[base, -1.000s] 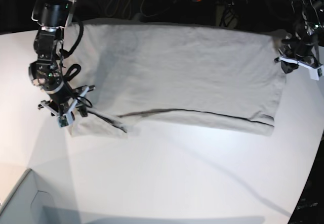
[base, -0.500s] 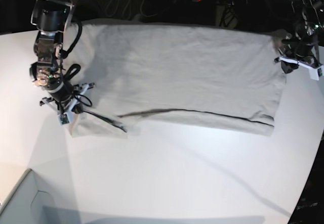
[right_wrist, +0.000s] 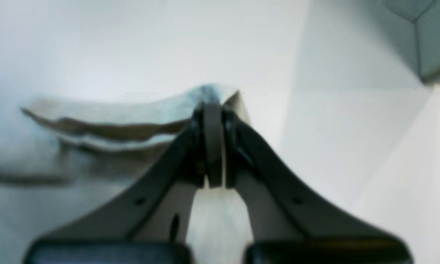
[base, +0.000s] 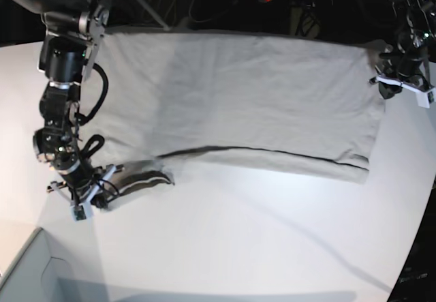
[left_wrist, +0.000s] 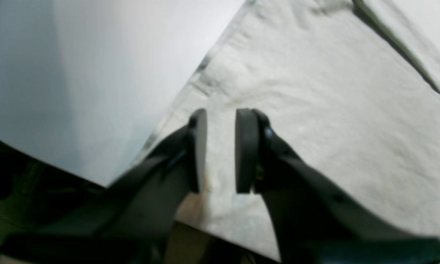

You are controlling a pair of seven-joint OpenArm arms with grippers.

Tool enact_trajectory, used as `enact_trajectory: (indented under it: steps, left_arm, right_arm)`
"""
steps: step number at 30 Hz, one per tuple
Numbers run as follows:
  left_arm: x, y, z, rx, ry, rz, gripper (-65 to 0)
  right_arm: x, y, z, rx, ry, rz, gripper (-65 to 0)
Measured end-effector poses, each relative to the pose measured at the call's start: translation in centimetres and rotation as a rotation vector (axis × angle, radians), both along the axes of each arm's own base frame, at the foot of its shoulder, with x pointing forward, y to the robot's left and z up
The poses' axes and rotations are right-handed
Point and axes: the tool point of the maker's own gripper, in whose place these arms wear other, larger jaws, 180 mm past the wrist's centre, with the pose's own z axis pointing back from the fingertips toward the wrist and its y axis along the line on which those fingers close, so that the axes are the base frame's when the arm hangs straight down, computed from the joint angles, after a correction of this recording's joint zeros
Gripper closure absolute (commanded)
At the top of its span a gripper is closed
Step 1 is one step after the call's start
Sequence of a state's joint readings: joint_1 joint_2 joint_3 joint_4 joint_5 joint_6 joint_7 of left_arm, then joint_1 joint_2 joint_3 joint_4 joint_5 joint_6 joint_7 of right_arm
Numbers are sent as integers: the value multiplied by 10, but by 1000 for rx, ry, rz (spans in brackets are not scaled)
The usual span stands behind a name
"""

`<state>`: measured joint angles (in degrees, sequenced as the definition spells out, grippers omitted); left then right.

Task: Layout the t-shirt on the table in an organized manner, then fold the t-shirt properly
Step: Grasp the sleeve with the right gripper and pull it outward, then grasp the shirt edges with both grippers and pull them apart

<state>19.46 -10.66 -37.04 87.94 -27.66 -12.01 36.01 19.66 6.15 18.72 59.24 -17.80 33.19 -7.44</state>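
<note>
My right tool point(right_wrist: 214, 106) pinches a sleeve corner of the t-shirt point(base: 259, 91) on the bench point(base: 259, 247). My left tool point(left_wrist: 221, 113) hovers over the cloth, jaws slightly apart.

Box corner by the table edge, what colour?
Pale grey-green box corner; shows best in the right wrist view.

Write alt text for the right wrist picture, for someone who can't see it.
The right gripper, its dark fingers closed together, pinches the edge of a light grey t-shirt, whose cloth gapes in a fold beside it. The shirt lies on a white table, with a grey box corner at upper right.
</note>
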Motion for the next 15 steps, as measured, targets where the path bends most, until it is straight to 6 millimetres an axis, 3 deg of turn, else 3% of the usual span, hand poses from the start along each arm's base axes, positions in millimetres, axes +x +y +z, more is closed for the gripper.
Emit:
enact_trajectory:
  steps: [3, 6, 11, 15]
  left_arm:
    - [0, 0, 0, -1, -1, 0, -136]
    - [0, 0, 0, 0, 0, 0, -136]
    - [3, 0, 1, -2, -6, 0, -138]
    - [31, -1, 16, -7, -70, 0, -139]
  right_arm:
    - [24, 9, 19, 34, -45, 6, -20]
    - [37, 17, 14, 75, -14, 12, -100]
    - [30, 1, -4, 70, 42, -8, -256]
    - [27, -2, -7, 66, 46, -10, -301]
